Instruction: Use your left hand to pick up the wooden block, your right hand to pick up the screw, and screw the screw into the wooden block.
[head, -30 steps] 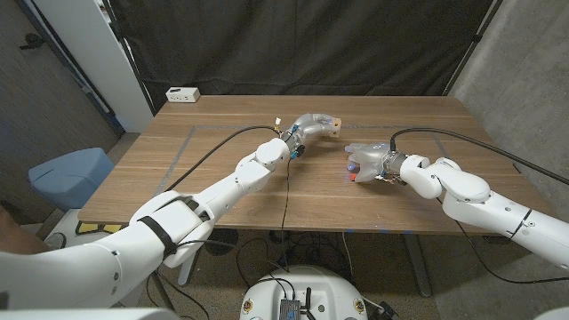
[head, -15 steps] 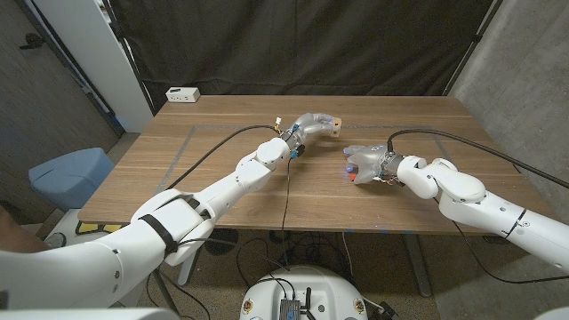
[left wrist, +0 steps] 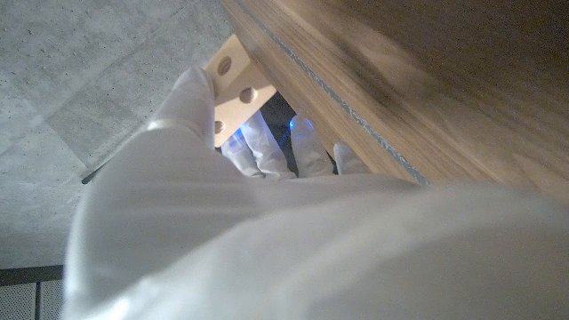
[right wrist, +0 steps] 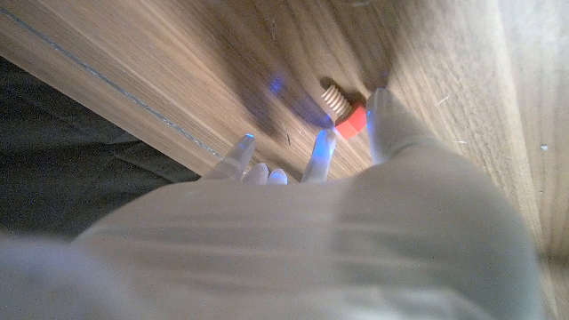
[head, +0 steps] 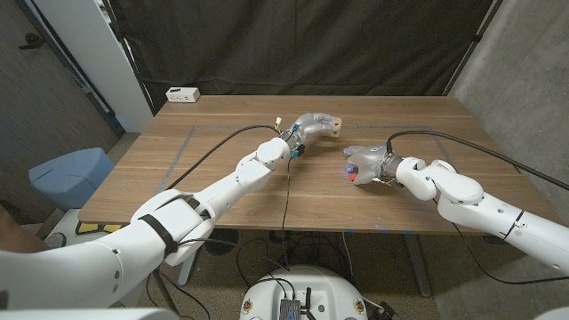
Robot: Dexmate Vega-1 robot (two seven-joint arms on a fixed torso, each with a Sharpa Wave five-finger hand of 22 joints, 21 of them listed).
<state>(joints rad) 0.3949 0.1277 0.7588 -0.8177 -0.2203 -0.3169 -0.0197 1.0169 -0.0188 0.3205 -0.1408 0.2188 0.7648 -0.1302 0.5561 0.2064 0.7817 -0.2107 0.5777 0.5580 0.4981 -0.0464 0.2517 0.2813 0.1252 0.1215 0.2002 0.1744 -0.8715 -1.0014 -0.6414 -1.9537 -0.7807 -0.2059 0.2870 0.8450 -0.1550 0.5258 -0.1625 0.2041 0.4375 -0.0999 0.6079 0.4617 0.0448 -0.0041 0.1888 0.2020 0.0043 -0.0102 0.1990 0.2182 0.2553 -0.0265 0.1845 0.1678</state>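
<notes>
Reaching from the near left corner across the wooden table (head: 222,151), the left arm ends in the left hand (head: 310,126), which lies in the far middle of the top with the wooden block (head: 332,124) at its fingertips. The left wrist view shows the pale block (left wrist: 233,76), with three round holes in its face, between the thumb and the other fingers (left wrist: 267,151), which curl toward it; whether they truly grip it cannot be told. The right hand (head: 365,161) sits on the table to the right of centre, well apart from the left hand, with a strip of bare wood between them. At its fingertips lies the screw (head: 355,174), seen in the head view as a small red spot. The right wrist view shows the screw (right wrist: 345,110) with a red head and a tan threaded shank, lying on the table; one finger (right wrist: 388,124) touches its red head and the others (right wrist: 321,153) lie just beside it, loosely parted, so no firm grip is visible. A white power strip (head: 183,94) rests at the far left corner, near the edge. Broad bare wood extends along the near edge and toward the far right corner.
</notes>
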